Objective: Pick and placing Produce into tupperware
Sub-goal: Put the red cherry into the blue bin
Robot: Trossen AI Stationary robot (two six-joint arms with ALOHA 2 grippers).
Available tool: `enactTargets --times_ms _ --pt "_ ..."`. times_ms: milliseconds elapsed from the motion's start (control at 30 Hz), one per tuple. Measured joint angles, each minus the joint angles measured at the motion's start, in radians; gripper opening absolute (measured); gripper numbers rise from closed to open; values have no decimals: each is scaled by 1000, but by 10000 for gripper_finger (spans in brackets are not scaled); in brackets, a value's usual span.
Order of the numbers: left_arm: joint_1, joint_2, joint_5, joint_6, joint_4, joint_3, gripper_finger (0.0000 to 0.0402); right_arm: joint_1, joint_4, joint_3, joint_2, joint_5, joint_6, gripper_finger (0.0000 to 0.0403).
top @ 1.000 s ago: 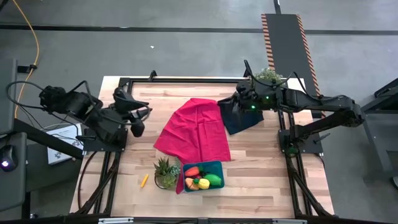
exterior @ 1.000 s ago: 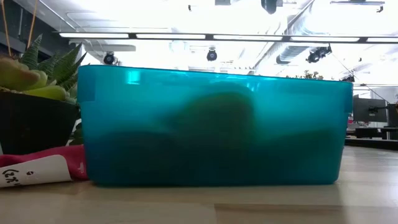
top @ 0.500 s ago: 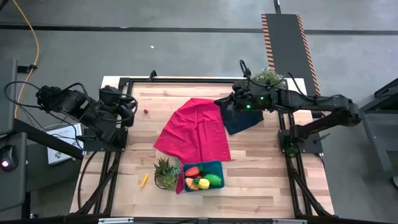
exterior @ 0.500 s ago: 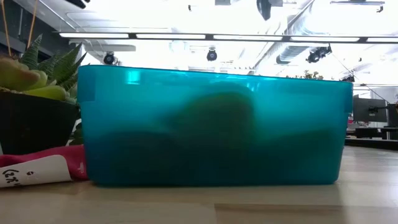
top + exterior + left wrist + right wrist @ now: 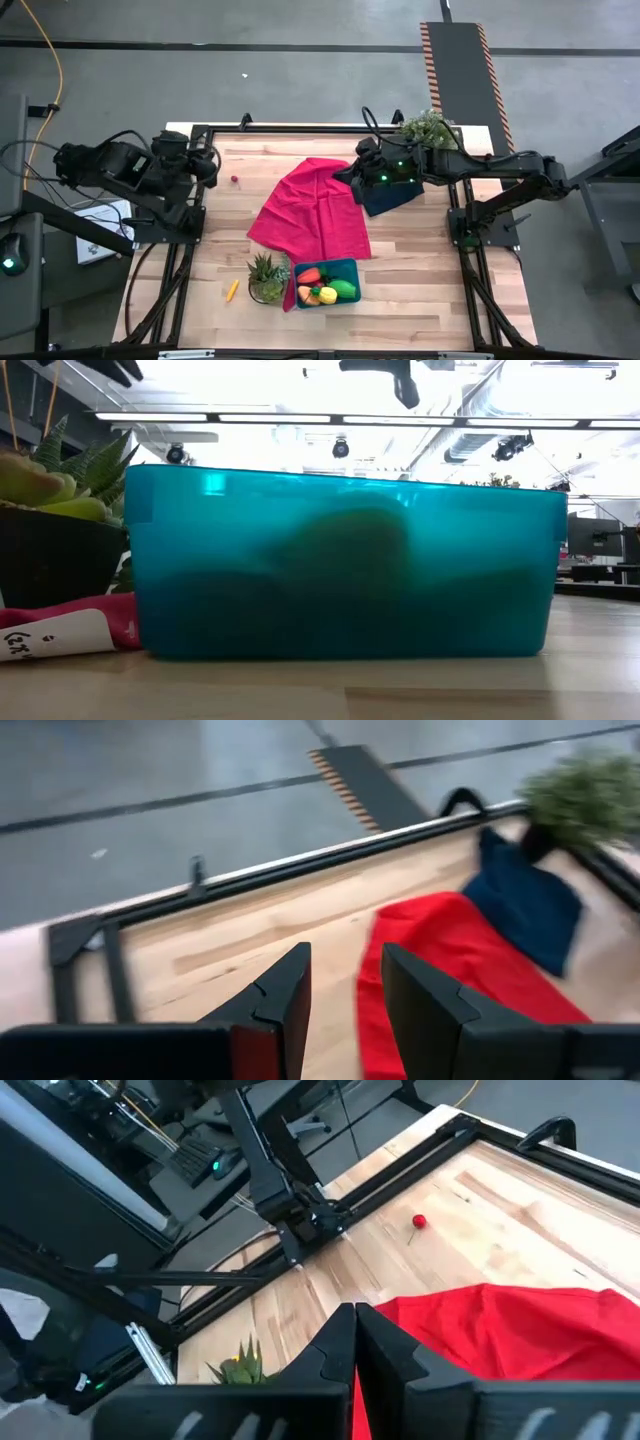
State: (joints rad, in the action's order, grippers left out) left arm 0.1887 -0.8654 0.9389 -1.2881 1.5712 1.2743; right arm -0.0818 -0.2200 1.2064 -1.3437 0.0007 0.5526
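On the table [image 5: 400,290], the stick [image 5: 232,290] lies outside the tub [image 5: 352,266]; the empty, pinched-shut right gripper [image 5: 345,172] could snag the cloth [image 5: 315,212], while the left gripper [image 5: 212,168] is narrowly parted.

Translucent glossy plastic tupperware [image 5: 340,560] on matt wood table [image 5: 420,250], beside soft red cloth [image 5: 315,210].

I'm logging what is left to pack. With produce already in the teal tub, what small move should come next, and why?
Probably the left gripper should swing toward the small red cherry-like piece on the bare wood. That piece lies outside the teal rectangular plastic container, close to the left arm, whose fingers stand slightly apart and empty. The right gripper is shut over the red cloth.
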Motion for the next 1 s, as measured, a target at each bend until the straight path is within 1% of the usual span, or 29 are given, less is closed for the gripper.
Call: enactTargets --times_ms 67,233,333,467,600,767,867,1000 --pt "-78 -3 -31 24 0 0 111 0 4 0 0 -1 -3 2" --pt "-299 -22 -125 145 -3 0 111 0 9 0 4 -5 -36 2" --pt "-423 -43 -199 249 -39 0 111 0 8 0 4 -22 -57 2" --pt "-569 -78 -290 419 -141 0 111 0 8 0 4 -66 -83 2" --pt "-696 -111 -381 556 -242 0 111 -2 7 0 4 -108 -112 2" --pt "-848 -153 -494 664 -284 0 111 -3 6 0 4 -118 -155 2" --pt "-919 -185 -536 711 -283 0 111 -3 5 0 4 -119 -169 2" --pt "-978 -224 -560 793 -281 0 111 -3 -4 0 4 -126 -190 2"
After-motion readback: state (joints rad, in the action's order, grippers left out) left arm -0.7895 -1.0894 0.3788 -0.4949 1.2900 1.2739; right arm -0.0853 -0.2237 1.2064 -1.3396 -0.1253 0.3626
